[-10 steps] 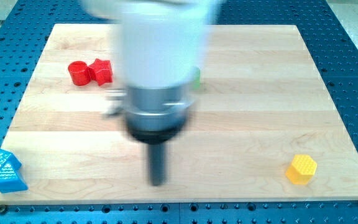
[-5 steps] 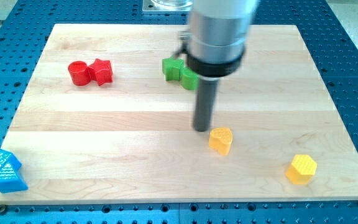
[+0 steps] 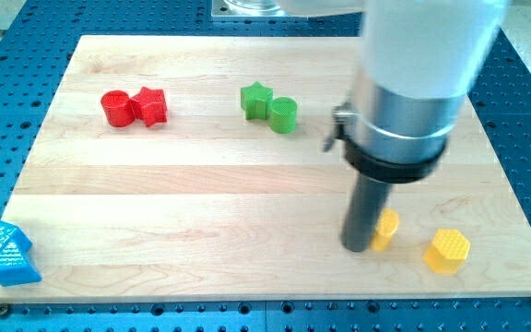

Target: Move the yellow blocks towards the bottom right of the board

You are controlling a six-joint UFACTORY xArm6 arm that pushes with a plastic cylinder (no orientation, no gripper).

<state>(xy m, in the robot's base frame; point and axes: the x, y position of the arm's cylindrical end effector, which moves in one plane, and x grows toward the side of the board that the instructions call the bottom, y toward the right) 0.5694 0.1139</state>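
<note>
Now down on the tabletop toward 5 o'clock: my tip, no gripper here to clench or release, pressed against the 9 o'clock side of a small yellow block, partly hidden, shape and long axis impossible to tell. Just beside, at 4 o'clock: yellow hexagon block, flat face up, no clear long axis.

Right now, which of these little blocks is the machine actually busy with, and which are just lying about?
Part of the job:
- small yellow block, touching my tip on the tip's right in the view
- yellow hexagon block, near the board's bottom right

Just lying about:
- red blocks
- green blocks
- blue blocks
</note>
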